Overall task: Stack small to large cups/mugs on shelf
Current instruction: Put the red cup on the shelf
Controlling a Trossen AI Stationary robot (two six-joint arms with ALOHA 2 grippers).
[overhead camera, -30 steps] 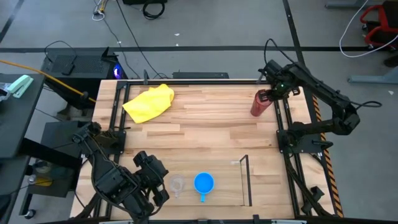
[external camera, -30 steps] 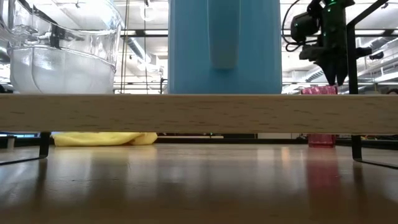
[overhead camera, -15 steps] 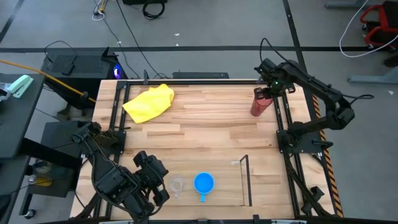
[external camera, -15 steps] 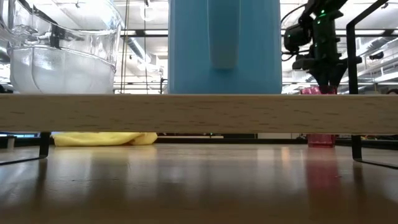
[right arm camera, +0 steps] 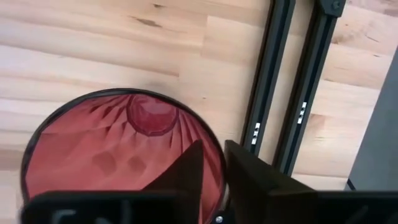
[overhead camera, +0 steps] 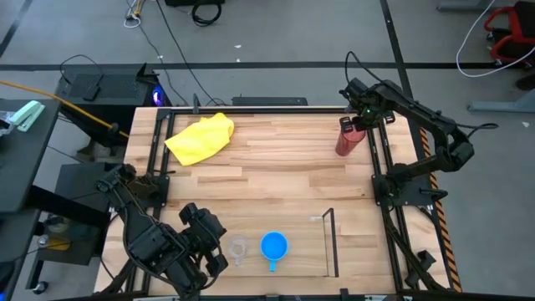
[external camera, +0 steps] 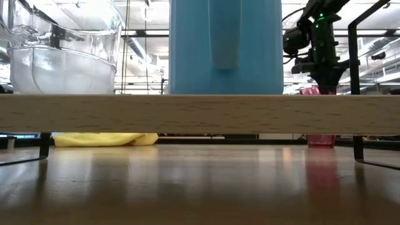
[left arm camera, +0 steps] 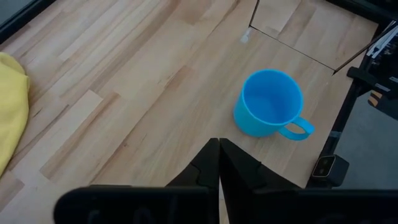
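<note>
The dark red tumbler (overhead camera: 346,140) stands upright on its base at the table's far right. My right gripper (overhead camera: 356,125) is over it from above, its fingers on either side of the rim. The blue mug (overhead camera: 273,246) and the tiny clear cup (overhead camera: 239,249) stand upright side by side on the shelf's wood plank (external camera: 200,114) near the table's near edge. A thin dark upright (overhead camera: 333,242) of the shelf stands to their right. My left gripper (overhead camera: 219,251) is shut and empty just left of the clear cup. The blue mug also shows in the left wrist view (left arm camera: 270,112). My right gripper has one finger (right arm camera: 186,168) inside the tumbler and the other outside it. The rim (right arm camera: 210,138) on the tumbler's right side lies between them. The fingers come from above, pointing down. The tumbler stands upright with its base (external camera: 320,140) on the table.
A yellow cloth (overhead camera: 201,138) lies crumpled at the far left. Black frame rails (right arm camera: 292,93) run along the table's right edge, close beside the tumbler. Bare wood lies across the table's middle (overhead camera: 276,176).
My right gripper has gone toward the table's left edge and down, onto the tumbler's rim. The tumbler has slid slightly toward the table's left, still upright.
</note>
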